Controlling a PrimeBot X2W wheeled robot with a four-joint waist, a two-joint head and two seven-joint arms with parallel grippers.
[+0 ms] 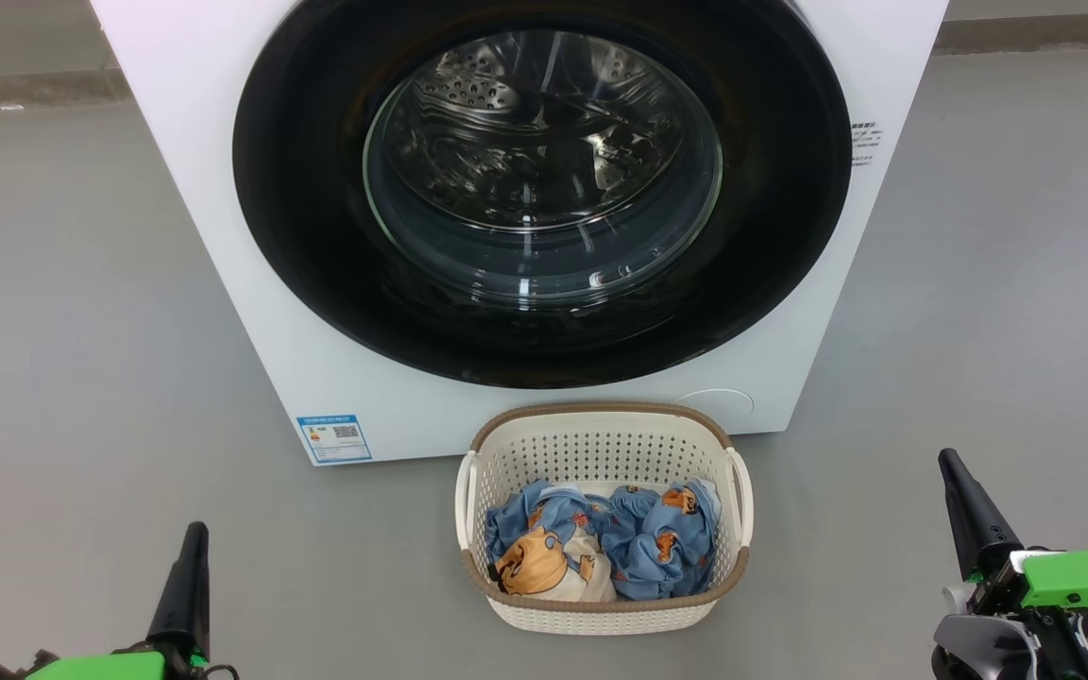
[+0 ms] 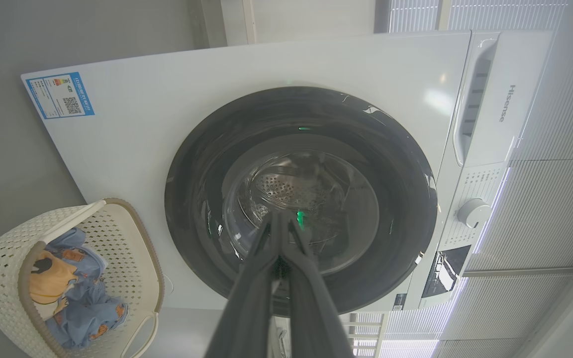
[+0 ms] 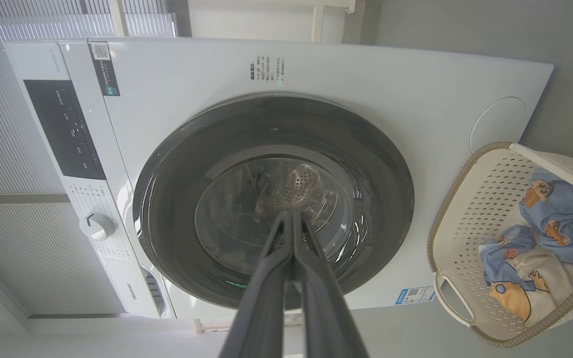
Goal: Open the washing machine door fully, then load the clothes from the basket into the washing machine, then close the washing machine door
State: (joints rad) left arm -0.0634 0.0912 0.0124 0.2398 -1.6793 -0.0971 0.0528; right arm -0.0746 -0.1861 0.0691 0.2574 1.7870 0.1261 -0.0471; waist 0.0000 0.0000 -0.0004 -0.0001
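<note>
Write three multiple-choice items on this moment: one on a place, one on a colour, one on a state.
1. Where does the basket stand relative to the washing machine?
A. On top of it
B. On the floor in front of it
C. Behind it

2. What colour is the basket's rim band?
A. Brown
B. Green
C. Black

3. What state is the washing machine door in?
A. Swung fully open
B. Taken off
C. Shut

Answers:
1 B: the head view shows it on the grey floor just below the door.
2 A: a brown band runs round the top of the cream perforated wall.
3 C: in all three views the black ring lies flat against the machine's white front.
</note>
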